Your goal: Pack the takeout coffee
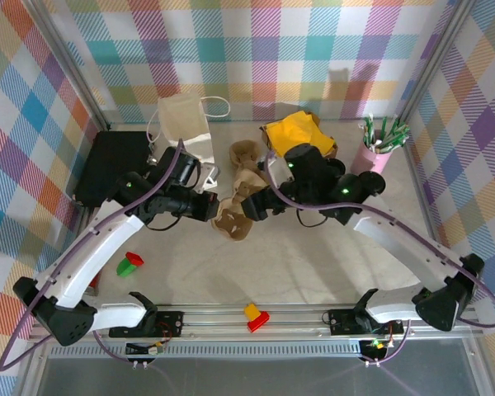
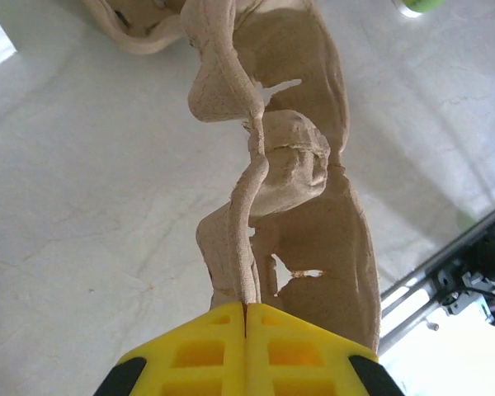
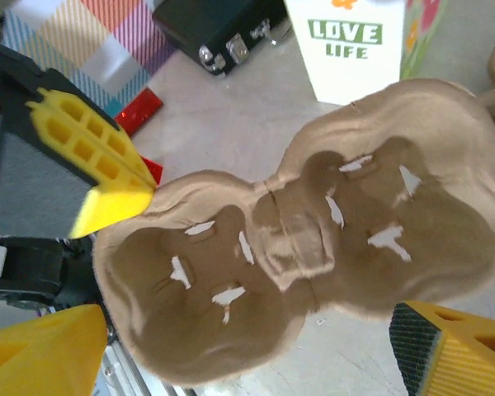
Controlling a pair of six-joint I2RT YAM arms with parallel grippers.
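**A:** What failure mode applies here?
**B:** The brown moulded-pulp cup carrier (image 2: 297,165) is held by one thin rim. An uneven pull may tear it or twist it free.
**A:** Gripper status?
**B:** My left gripper (image 2: 246,318) is clamped on that rim. My right gripper (image 3: 247,330) stands wide astride the carrier, gripping nothing.
**A:** And the small green paper cup?
**B:** I cannot tell. A green speck (image 2: 414,5) beyond the carrier may be it.

Left gripper (image 2: 246,318) hides carrier (image 2: 301,165) rim; bag (image 3: 351,49) top cropped.

A pulp cup carrier (image 1: 231,221) is mid-table. A white paper bag (image 1: 184,120) stands far left, a pink straw cup (image 1: 373,157) far right.
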